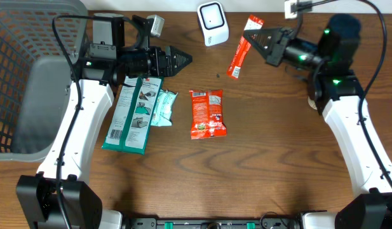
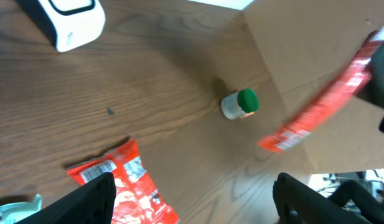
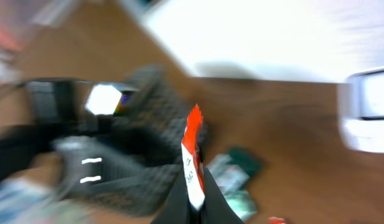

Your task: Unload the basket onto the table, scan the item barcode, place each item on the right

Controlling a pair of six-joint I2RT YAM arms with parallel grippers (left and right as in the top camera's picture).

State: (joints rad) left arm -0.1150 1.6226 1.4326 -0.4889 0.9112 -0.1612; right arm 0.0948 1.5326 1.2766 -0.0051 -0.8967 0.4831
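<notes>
My right gripper [image 1: 258,39] is shut on the top end of a long red stick packet [image 1: 237,56], which hangs tilted above the table just right of the white barcode scanner [image 1: 213,23]. The blurred right wrist view shows the packet [image 3: 193,152] pinched upright between the closed fingers of this gripper [image 3: 195,205], with the scanner [image 3: 369,109] at the right edge. My left gripper [image 1: 182,60] is open and empty, left of the scanner. In its wrist view this gripper [image 2: 195,205] has its jaws wide apart over a red snack pouch [image 2: 126,180], with the stick packet [image 2: 322,109] beyond.
A red snack pouch [image 1: 207,113] lies mid-table. A green flat package [image 1: 133,113] and a pale teal packet [image 1: 162,108] lie beside the left arm. A grey mesh basket [image 1: 30,76] fills the far left. A small green-capped object [image 2: 240,104] is in the left wrist view.
</notes>
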